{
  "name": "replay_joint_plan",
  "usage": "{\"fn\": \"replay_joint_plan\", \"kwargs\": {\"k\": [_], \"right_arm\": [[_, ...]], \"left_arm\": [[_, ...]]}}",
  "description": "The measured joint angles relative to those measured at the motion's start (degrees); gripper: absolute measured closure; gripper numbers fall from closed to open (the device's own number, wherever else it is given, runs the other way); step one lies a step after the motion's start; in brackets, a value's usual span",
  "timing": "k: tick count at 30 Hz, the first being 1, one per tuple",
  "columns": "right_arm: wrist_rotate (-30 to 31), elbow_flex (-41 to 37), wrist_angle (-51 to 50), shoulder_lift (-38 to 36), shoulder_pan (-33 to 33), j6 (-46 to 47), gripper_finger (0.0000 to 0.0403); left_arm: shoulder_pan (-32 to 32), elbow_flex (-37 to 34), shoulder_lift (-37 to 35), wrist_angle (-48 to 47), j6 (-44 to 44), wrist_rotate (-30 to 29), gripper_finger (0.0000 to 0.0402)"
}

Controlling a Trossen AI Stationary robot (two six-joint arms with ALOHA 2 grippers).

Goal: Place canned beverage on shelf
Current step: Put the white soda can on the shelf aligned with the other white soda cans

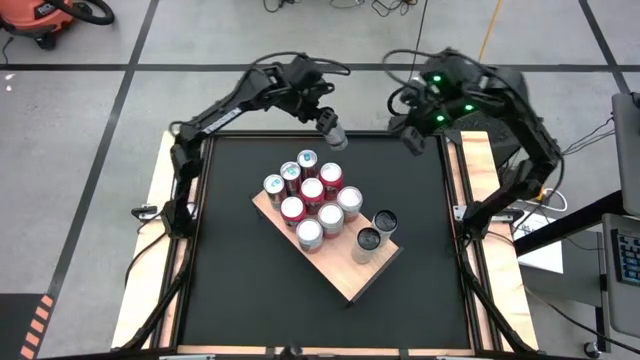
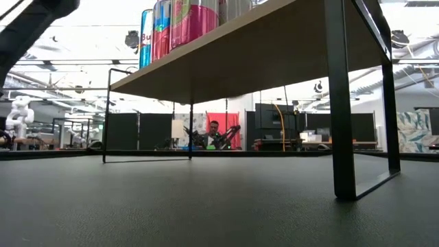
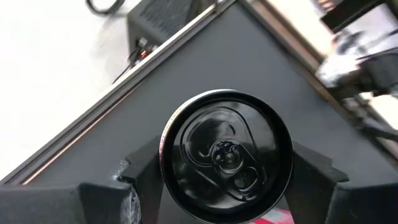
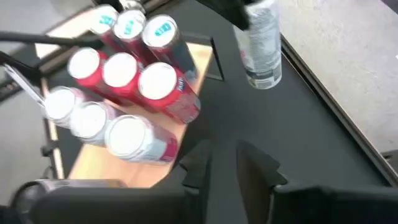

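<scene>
One silver can point(image 1: 335, 133) sits in the left hand point(image 1: 331, 128), up in the air over the far part of the black desk point(image 1: 240, 280). This hand's two dark fingers point(image 3: 140, 180) press on both sides of the can, and the left wrist view looks right down on the can's dark top with its pull tab. Nothing but the desk lies under the hand. The shelf point(image 1: 345, 280) is nearer the front than this hand, well apart from it. It is a pale wood slab on thin black legs, and it stands turned at a slant in the middle of the desk.

Eleven cans already stand on the shelf. Nine red and silver cans point(image 1: 311, 190) huddle close together at the end nearest the left hand. Two dark cans point(image 1: 376, 230) stand side by side further along the slab.

To the side of the held can, the right hand point(image 1: 414, 138) hangs over the far right corner of the desk. Its fingers point(image 4: 199, 165) are nearly together, with only a thin gap, and they hold nothing.
</scene>
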Motion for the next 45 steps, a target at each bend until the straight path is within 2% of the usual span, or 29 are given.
{"fn": "replay_joint_plan", "kwargs": {"k": [8,16,24,31,40,45], "right_arm": [[-1.45,-0.02,1.31,-3.58,3.18,3.05,0.0259],[-2.17,-0.02,8.67,-3.58,7.48,1.61,0.0171],[-13.53,-0.04,11.69,-2.30,9.05,1.06,0.0100],[-15.13,-0.04,11.97,-1.83,9.88,1.09,0.0087],[-19.66,-0.02,12.78,-0.40,11.59,1.64,0.0087],[-19.59,-0.05,13.38,0.74,12.69,0.39,0.0092]], "left_arm": [[-6.97,0.07,-7.77,2.36,-7.86,-0.32,0.0155],[-15.19,0.07,-11.16,6.54,-16.38,-0.59,0.0155],[-21.83,0.07,-11.88,16.84,-19.51,-0.42,0.0155],[-23.79,0.07,-11.74,22.37,-19.74,-2.31,0.0155],[-24.02,0.07,-11.70,22.88,-19.70,-2.05,0.0155],[-24.17,0.07,-11.70,23.56,-19.64,-1.09,0.0155]]}}
